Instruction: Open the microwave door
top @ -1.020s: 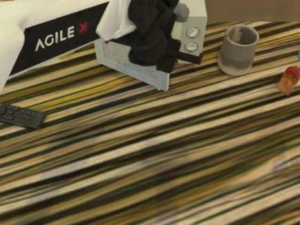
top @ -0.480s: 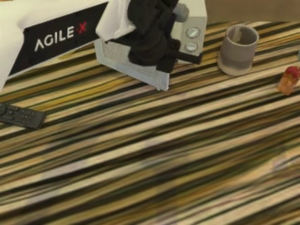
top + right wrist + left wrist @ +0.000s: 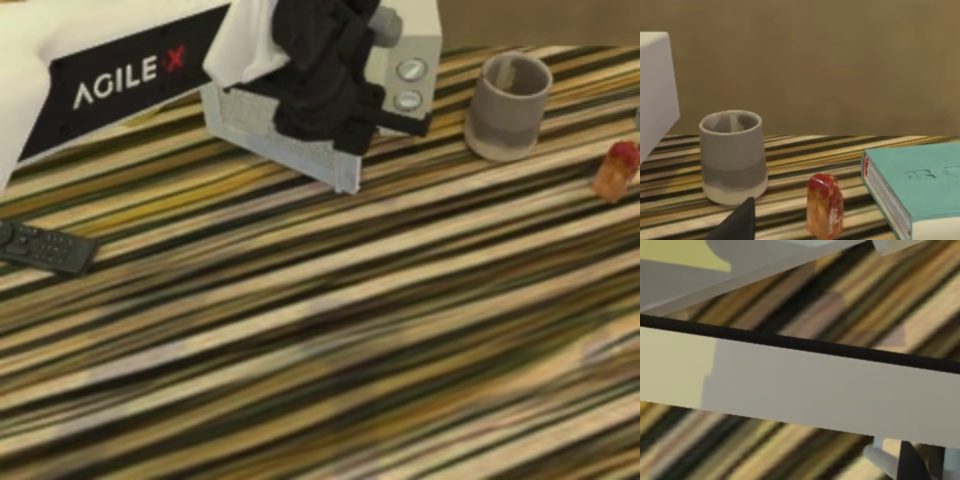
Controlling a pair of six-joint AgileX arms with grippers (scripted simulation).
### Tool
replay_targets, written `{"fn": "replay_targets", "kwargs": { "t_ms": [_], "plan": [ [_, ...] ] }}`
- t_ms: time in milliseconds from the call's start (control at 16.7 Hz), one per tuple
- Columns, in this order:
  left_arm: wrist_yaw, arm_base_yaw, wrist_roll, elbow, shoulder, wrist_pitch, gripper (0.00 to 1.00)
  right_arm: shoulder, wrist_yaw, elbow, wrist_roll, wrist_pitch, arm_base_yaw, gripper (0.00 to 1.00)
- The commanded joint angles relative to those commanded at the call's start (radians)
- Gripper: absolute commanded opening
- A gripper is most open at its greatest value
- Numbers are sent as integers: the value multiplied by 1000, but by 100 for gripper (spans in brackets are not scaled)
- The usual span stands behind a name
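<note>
remote – left edge of surface | microwave – far edge, door ajar, free edge swung toward the near side, long axis slanting across the front | left gripper over the door's free end, fingers' state cannot tell | mug – far right | right arm out of view, idle.

microwave door cream edge w/ black strip, close up, striped table behind

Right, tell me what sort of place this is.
Probably a rendered home-style tabletop: a striped table holds a small cream-white microwave, a grey ceramic mug and a black remote control.
</note>
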Motion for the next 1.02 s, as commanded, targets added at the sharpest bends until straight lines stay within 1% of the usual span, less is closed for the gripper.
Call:
{"fn": "replay_targets", "kwargs": {
  "t_ms": [300, 420, 780, 1020],
  "plan": [
    [0, 0, 0, 0, 0, 0, 0, 0, 0, 0, 0, 0, 0, 100],
    [8, -6, -1, -5, 0, 2, 0, 0, 0, 0, 0, 0, 0, 100],
    [64, 26, 111, -117, -80, 48, 0, 0, 0, 0, 0, 0, 0, 100],
    [70, 29, 122, -128, -86, 51, 0, 0, 0, 0, 0, 0, 0, 100]
  ]
}}
